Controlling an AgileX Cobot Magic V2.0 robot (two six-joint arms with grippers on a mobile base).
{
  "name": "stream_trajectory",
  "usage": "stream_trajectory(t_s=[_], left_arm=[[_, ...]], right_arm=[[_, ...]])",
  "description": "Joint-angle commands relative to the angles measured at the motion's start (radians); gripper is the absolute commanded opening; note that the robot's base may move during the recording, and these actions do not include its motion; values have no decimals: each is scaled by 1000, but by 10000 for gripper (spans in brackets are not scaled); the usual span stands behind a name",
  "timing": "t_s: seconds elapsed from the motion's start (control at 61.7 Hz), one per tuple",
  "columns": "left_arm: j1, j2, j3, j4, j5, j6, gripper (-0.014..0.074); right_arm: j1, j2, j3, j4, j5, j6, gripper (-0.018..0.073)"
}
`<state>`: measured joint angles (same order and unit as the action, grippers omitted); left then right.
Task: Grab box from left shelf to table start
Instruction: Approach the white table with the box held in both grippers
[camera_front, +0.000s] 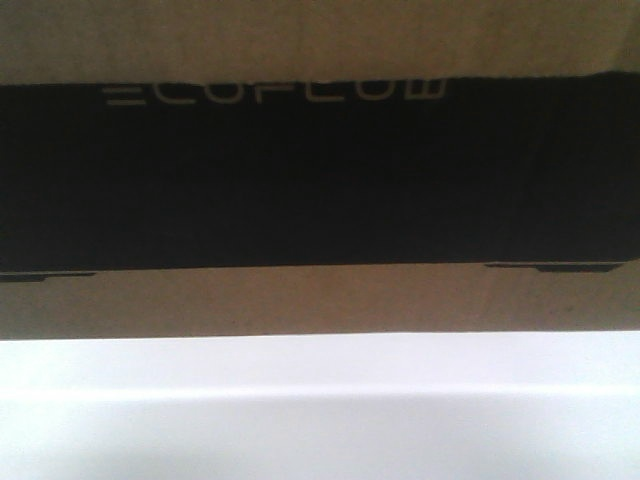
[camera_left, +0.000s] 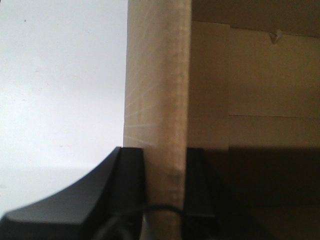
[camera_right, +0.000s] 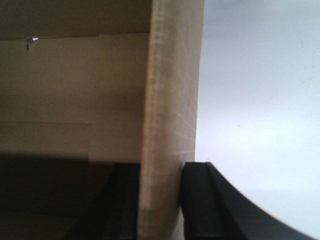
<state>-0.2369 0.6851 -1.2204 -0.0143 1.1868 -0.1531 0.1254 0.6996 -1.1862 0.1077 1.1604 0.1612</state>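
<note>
**Box (camera_front: 320, 300) at the table (camera_front: 320, 420): set-down step.**
Your left pincer (camera_left: 165, 167) and right pincer (camera_right: 161, 175) each pinch a box wall. I can't tell whether the box rests on the table yet. Lower it level, then release.

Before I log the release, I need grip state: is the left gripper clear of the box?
No, a wall of the box sits pinched between the black fingers of the left gripper.

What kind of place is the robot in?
Hard to say, maybe a storeroom or packing area. All that shows is a big brown cardboard box printed ECOFLOW and a plain white table.
</note>
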Motion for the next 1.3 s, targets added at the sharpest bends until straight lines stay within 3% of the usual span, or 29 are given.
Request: stream_trajectory(t_s=[0.0, 1.28], left_arm=[[-1, -9, -41, 5, -146, -17, -54], [-1, -9, -41, -6, -144, -17, -54]], right_arm=[[-9, 4, -35, -108, -112, -7, 26], [-9, 4, -35, -108, -136, -7, 26]])
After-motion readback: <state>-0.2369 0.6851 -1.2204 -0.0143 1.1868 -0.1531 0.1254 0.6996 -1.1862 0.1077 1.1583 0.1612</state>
